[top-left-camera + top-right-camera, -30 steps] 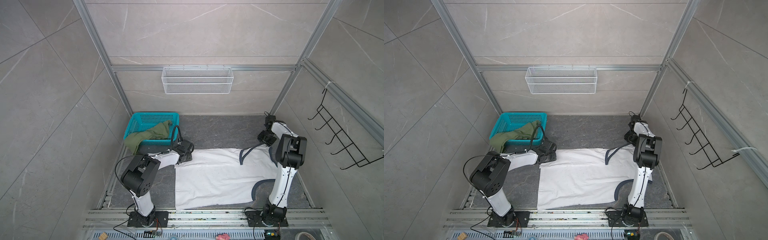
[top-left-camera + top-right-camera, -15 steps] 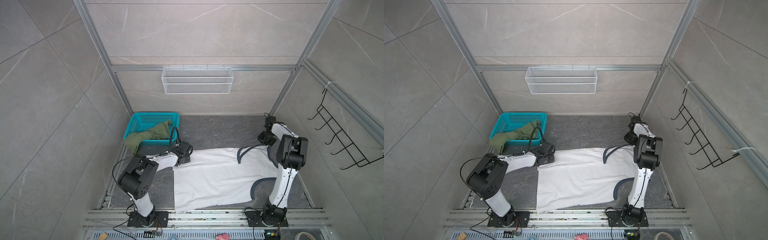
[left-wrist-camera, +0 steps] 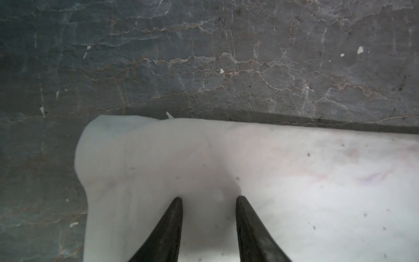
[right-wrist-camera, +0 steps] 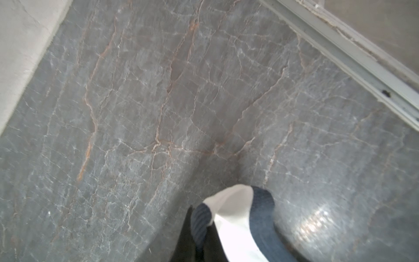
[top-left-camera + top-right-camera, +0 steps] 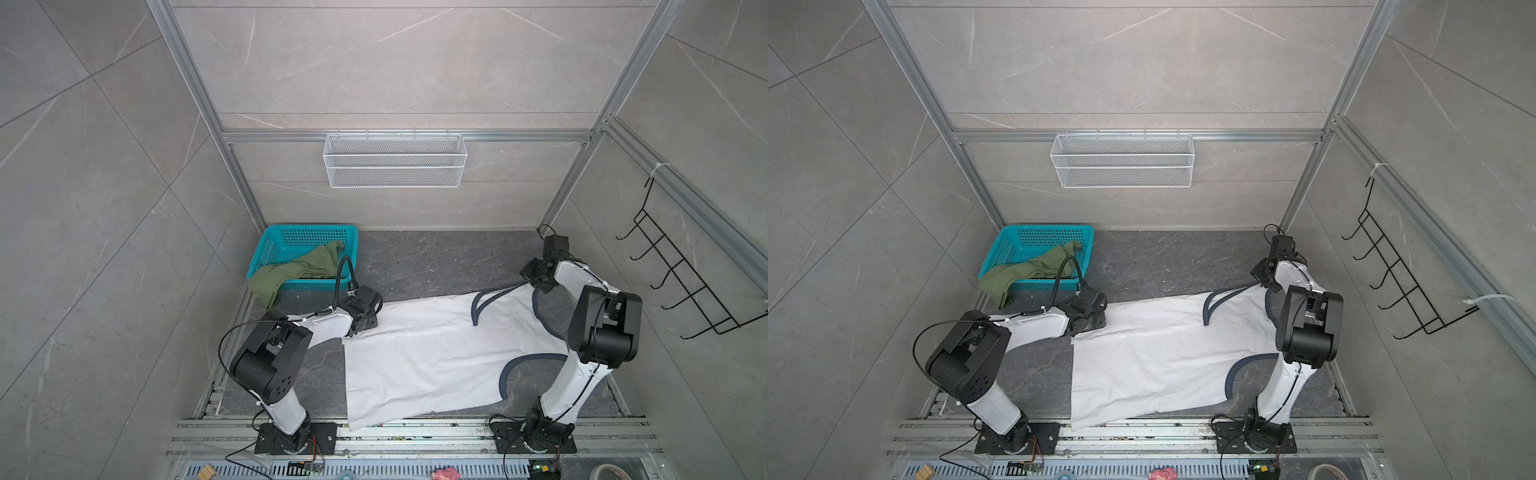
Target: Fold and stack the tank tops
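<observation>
— Grey, veined stone: is that the whole surface (image 5: 436, 262)?

— Yes, dark grey right up to the far wall. The biggest thing on it is the white tank top (image 5: 424, 357). It is spread flat across the middle in both top views, hem to the left and straps to the right, with navy edging round the neck and armholes.

— And behind it?

— A white wire basket (image 5: 395, 160) hangs on the far wall, well apart from everything below. A teal basket (image 5: 309, 229) stands in the far left corner of the surface.

— The second top?

— The olive tank top (image 5: 299, 270) lies crumpled in that teal basket, with one end spilling over its near left rim.

— Now the pincers.

— The right pincer (image 5: 534, 286) sits at the far right corner of the white tank top, clamped together on a shoulder strap (image 4: 233, 215). The right wrist view shows the white cloth and its navy ribbed trim (image 4: 260, 204) pinched there, with bare stone beyond.

— The left one?

— The left pincer (image 3: 207, 199) is down on the far left corner of the hem. Its fingers (image 3: 172, 226) stand apart, tips on the white cloth, with a small bump of fabric between them. Whether they grip that bump I cannot tell.
</observation>
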Available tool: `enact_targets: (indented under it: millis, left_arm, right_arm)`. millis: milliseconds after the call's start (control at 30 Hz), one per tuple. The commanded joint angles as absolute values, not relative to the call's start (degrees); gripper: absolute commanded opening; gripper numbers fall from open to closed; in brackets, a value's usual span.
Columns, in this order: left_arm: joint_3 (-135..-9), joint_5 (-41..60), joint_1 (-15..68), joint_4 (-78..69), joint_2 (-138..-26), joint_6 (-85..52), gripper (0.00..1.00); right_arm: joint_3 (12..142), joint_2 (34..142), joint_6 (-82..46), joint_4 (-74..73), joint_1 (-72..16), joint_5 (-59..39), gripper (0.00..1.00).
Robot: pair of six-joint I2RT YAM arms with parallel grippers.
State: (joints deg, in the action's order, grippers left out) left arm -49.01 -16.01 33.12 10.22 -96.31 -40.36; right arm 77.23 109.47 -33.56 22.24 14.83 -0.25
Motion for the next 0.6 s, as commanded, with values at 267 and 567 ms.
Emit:
enact_targets:
  millis: [267,567]
  left_arm:
    - [-46.80,-15.12,32.66,16.98,-96.94,-41.55,0.43]
    - [-46.57,-14.77,32.66,16.92,-96.88,-41.75,0.43]
  right_arm:
    - [66.61,106.89,-37.78,11.85,18.73,-2.31,0.00]
    - [62.91,103.52,-39.61,9.40,20.56,-3.00,0.25]
